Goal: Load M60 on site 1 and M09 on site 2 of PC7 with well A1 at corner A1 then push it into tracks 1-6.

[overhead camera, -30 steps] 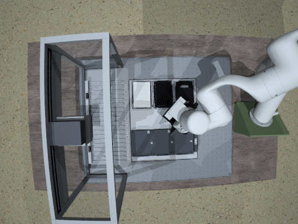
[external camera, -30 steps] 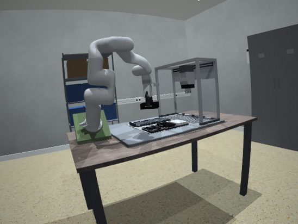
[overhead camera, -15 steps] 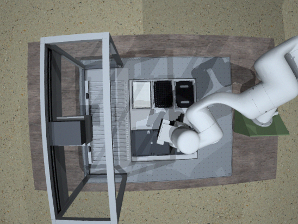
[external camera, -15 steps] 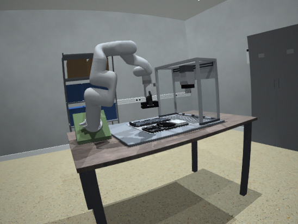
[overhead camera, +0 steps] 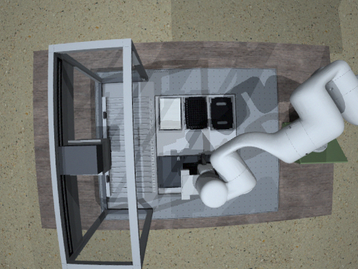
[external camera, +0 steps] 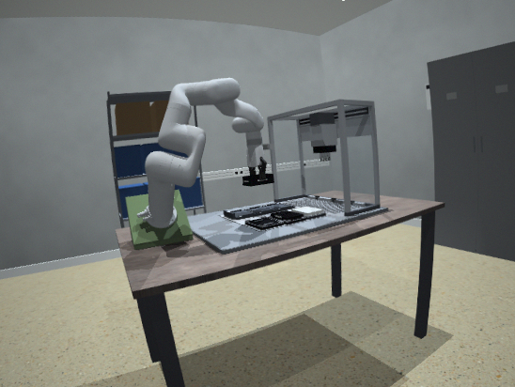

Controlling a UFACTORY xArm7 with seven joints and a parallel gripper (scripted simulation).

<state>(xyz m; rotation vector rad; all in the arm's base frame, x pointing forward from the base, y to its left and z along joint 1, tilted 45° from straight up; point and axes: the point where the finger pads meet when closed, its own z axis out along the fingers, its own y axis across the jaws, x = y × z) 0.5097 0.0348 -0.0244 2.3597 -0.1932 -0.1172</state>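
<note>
My gripper (external camera: 257, 177) is clamped on the black deep-well block M09 (external camera: 257, 179), high above carrier PC7 (overhead camera: 168, 174) on the apron. Beside it, M60 (overhead camera: 170, 113) and M06 (overhead camera: 196, 112) sit in their nests; nest S1 (overhead camera: 222, 113) is vacated. The instrument frame (external camera: 341, 155) stands just beyond. I can't read any labels.

Lab: framed instrument (external camera: 342, 141) w/ plates (bench setup).
</note>
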